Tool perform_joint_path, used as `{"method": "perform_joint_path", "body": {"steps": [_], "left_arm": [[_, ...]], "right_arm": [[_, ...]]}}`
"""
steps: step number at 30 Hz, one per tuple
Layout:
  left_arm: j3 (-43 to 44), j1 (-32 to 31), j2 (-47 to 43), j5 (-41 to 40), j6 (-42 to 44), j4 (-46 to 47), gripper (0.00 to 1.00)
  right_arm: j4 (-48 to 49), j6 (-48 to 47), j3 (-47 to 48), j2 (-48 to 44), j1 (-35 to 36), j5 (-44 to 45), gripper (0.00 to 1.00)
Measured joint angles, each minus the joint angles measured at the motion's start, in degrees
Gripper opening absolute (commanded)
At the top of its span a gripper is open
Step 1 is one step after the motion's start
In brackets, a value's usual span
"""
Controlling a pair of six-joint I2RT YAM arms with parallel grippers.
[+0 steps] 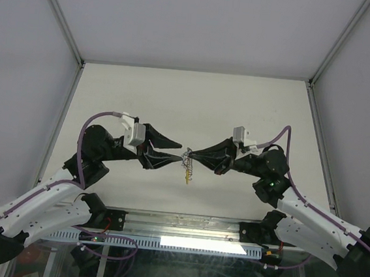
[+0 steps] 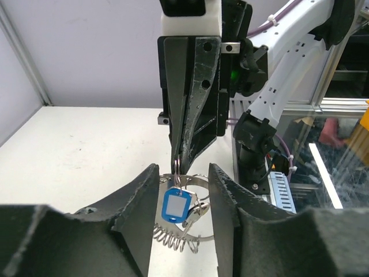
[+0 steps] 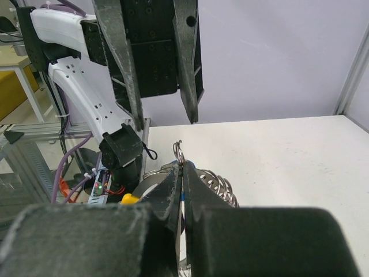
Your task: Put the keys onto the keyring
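Left wrist view: blue-headed key (image 2: 176,206) hanging from a thin wire loop (image 2: 177,167), with the silver coiled keyring (image 2: 173,238) just below and behind. Pinched shut on that loop: right gripper (image 2: 180,157), fingers pressed together, pointing down into frame. Set either side of the key: left gripper (image 2: 183,170), partly open. From top external, both grippers tip to tip over the white table (image 1: 195,100), keyring's yellow segment dangling beneath.
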Motion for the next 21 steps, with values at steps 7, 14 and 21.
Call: {"method": "perform_joint_path", "body": {"steps": [7, 14, 21], "left_arm": [[-0.24, 0.00, 2.12, 0.20, -0.87, 1.31, 0.25], [-1.14, 0.00, 3.06, 0.33, -0.98, 2.01, 0.21], [-1.66, 0.00, 4.28, 1.38, -1.14, 2.86, 0.06]], "right_arm": [[0.09, -0.02, 0.07, 0.00, 0.00, 0.57, 0.00], [0.17, 0.02, 0.07, 0.00, 0.00, 0.85, 0.00], [0.74, 0.15, 0.07, 0.22, 0.00, 0.83, 0.00]]}}
